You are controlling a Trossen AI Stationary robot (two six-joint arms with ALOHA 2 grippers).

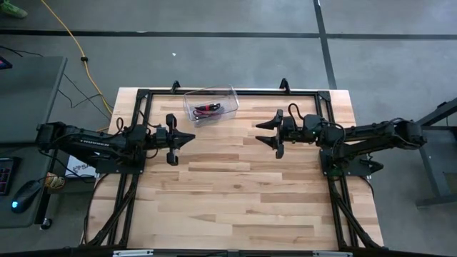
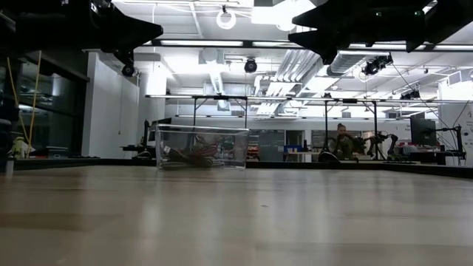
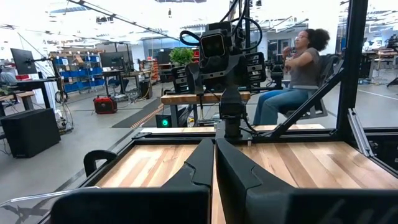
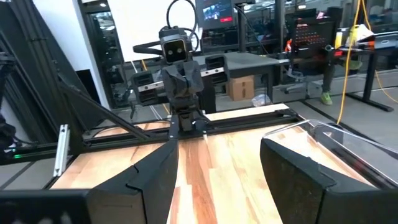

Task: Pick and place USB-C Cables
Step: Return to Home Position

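A clear plastic box (image 1: 211, 103) stands on the wooden table near its far edge, left of the middle. Short bundled cables lie in it, red and dark ones (image 1: 207, 109). They show through its wall in the low view (image 2: 194, 156). I cannot make out a silver-grey cable. My left gripper (image 1: 191, 138) hovers shut and empty on the near side of the box, pointing right; its fingers meet in the left wrist view (image 3: 214, 146). My right gripper (image 1: 261, 132) hovers open and empty right of the box, pointing left; its fingers stand wide apart (image 4: 219, 148).
A black metal frame (image 1: 235, 91) runs along the table's far edge and sides. A yellow cord (image 1: 71, 39) lies on the floor beyond the table's left. A person sits past the right arm (image 3: 298, 68). Bare wood (image 1: 235, 193) spans the table's middle and near part.
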